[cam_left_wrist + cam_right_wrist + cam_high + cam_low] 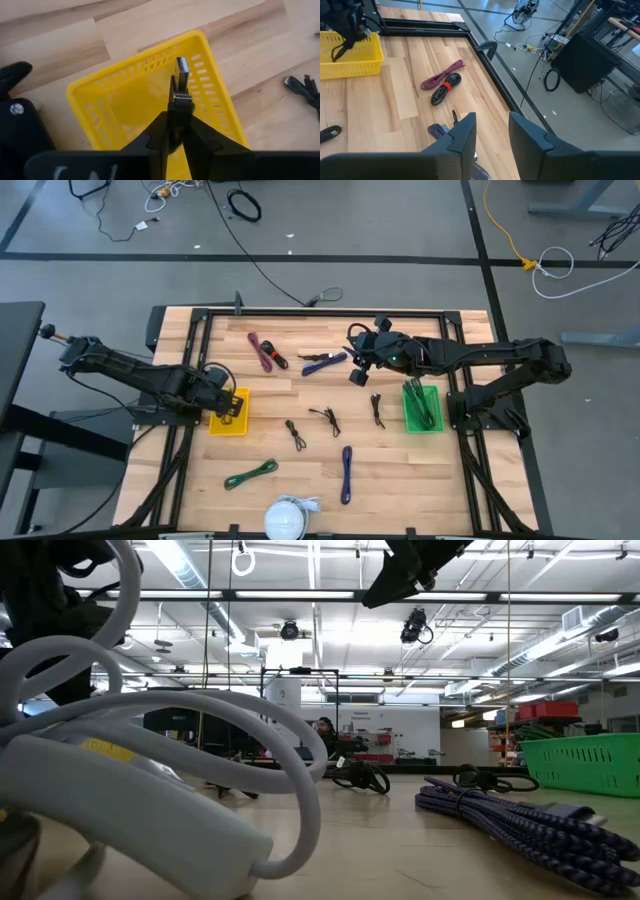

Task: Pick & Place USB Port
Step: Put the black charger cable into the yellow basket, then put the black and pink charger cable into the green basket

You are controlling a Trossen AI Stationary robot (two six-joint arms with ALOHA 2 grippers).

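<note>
My left gripper (pixel 180 107) is shut on a black USB cable's plug above the yellow basket (pixel 125 100), which sits near the table's left edge (pixel 228 420). The cable's black cord (pixel 341 49) hangs below the gripper into the basket. My right gripper (pixel 492 132) is open and hovers over the far middle of the table (pixel 358 372), above a purple-blue cable bundle (pixel 325 363). The green basket (pixel 422 408) near the right edge holds dark cables. My left gripper pinches the plug's black body (pixel 180 98) between its two fingers. The metal connector end (pixel 182 67) sticks out past the fingertips. The plug is lifted clear over the yellow basket, and the cord hangs slack below the fingers.
Several bundled cables lie on the wood: maroon and black ones (pixel 266 352) at the far side, small black ones (pixel 326 418) in the middle, a green one (pixel 250 474), a blue one (pixel 346 472) and a white one (pixel 285 518) near the near edge. A black frame (pixel 320 312) borders the table.
</note>
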